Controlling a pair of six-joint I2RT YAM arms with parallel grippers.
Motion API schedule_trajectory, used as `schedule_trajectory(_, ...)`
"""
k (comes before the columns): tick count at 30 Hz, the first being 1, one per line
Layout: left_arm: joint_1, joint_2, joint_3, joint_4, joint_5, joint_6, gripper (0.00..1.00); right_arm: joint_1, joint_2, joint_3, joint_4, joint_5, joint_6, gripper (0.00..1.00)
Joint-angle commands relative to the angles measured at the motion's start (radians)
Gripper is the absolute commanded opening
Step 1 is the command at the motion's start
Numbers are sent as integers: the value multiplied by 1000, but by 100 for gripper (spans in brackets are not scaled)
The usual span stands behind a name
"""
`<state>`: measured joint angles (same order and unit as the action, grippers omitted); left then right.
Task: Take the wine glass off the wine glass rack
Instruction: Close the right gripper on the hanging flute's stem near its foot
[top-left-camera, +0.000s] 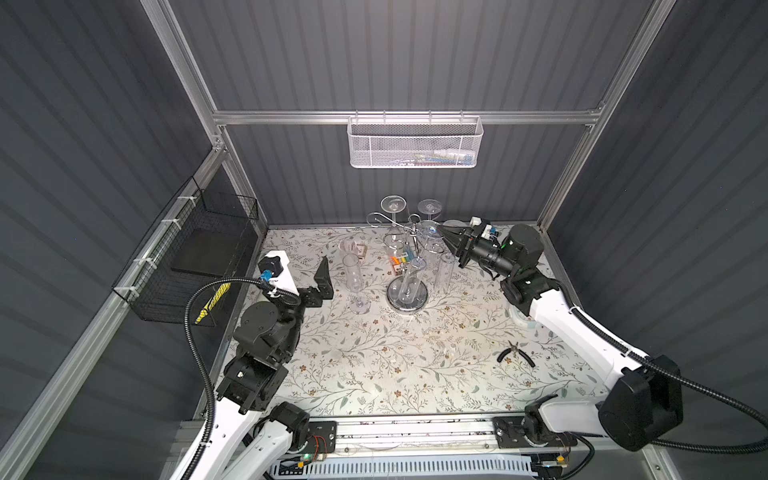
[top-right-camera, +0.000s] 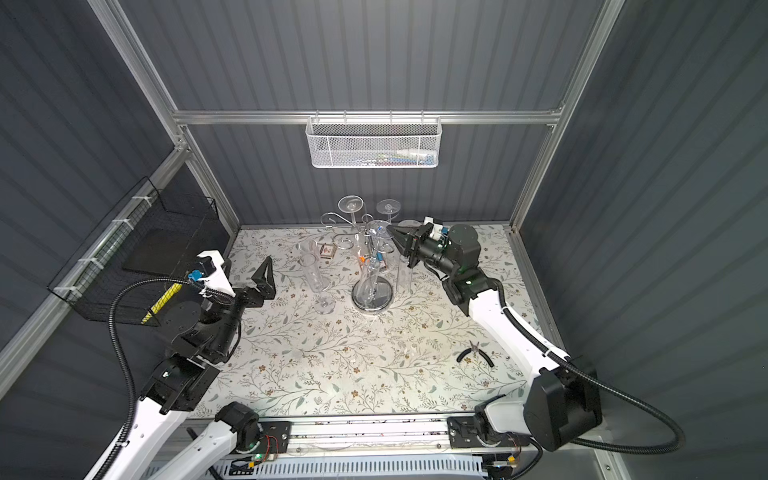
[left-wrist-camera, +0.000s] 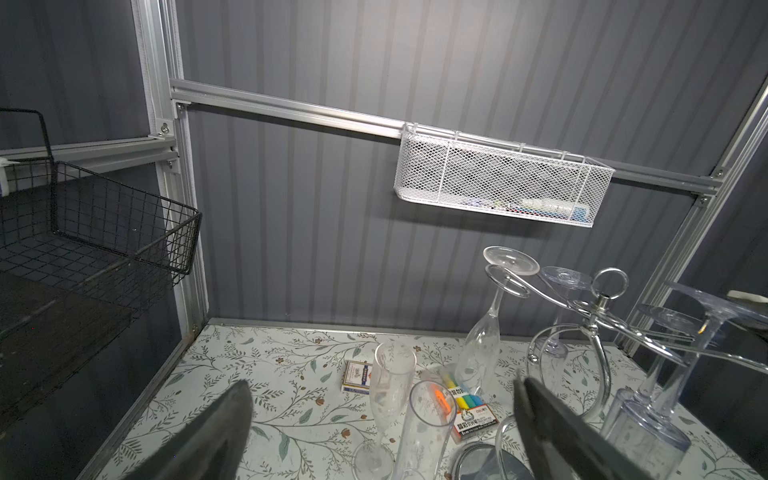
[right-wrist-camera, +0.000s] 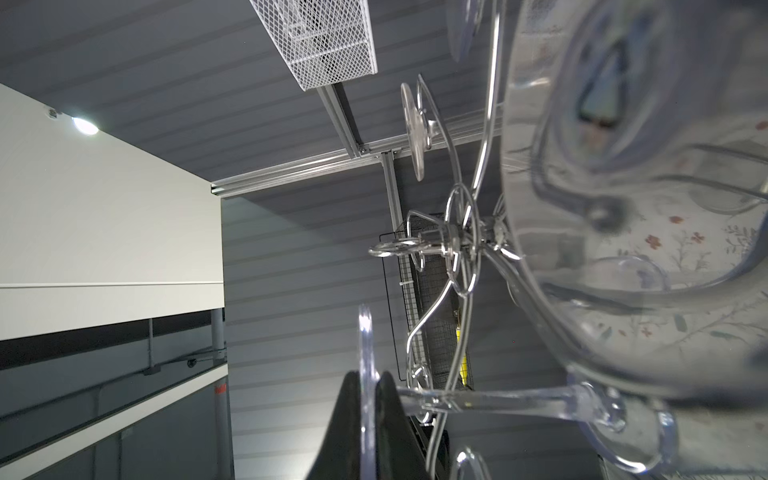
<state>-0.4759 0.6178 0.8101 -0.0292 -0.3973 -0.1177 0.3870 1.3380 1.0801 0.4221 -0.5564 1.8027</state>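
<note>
Items in the white mesh basket (top-left-camera: 415, 143), upper centre of both top views, are too small to identify; the right wrist view crops a blurred wine glass bowl (right-wrist-camera: 644, 208).

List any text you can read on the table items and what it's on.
No text is legible.
Small blue-and-white box: printed label, too blurred to read.
Colored-stick pack: Chinese characters, too small to read.
Wine glass rack: no markings visible.
Red mark on the outer wall: too blurred.
</note>
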Motion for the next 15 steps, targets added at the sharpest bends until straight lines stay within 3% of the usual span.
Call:
schedule_trajectory(1,6,-15,-6,-12,-16,-2,100,3,-20,-4,74,24,26,0)
schedule_trajectory(15,6,-20,-6,-21,-28,-10,100,-29,-110,-80,1,84,-20,0)
